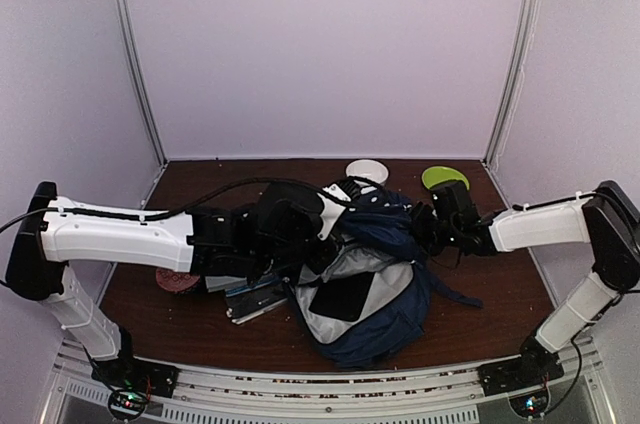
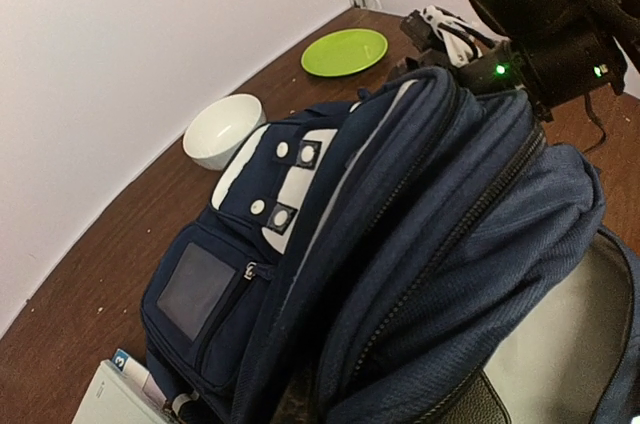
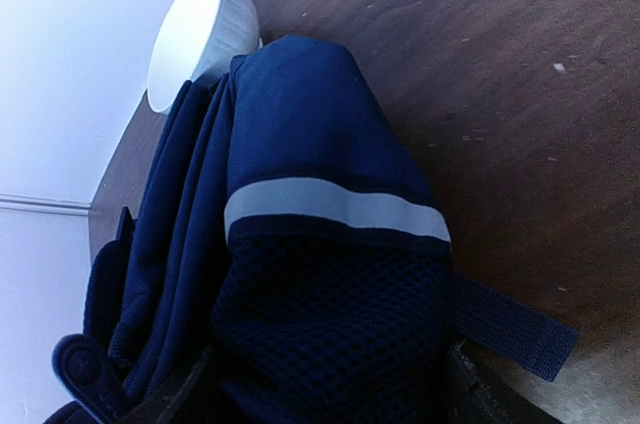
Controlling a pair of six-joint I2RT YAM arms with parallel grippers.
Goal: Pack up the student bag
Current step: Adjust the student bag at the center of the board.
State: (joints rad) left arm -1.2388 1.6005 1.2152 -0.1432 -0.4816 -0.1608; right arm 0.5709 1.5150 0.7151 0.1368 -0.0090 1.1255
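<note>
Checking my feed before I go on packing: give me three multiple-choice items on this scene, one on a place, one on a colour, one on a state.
1. Where is the green plate? A) back right of the table B) front left corner C) front centre
2. What colour is the bowl? A) red B) white C) black
3. The student bag's main compartment is: A) zipped shut B) buckled closed C) open
1 A: it lies near the rear right corner. 2 B: it is plainly white. 3 C: grey lining shows from above.
</note>
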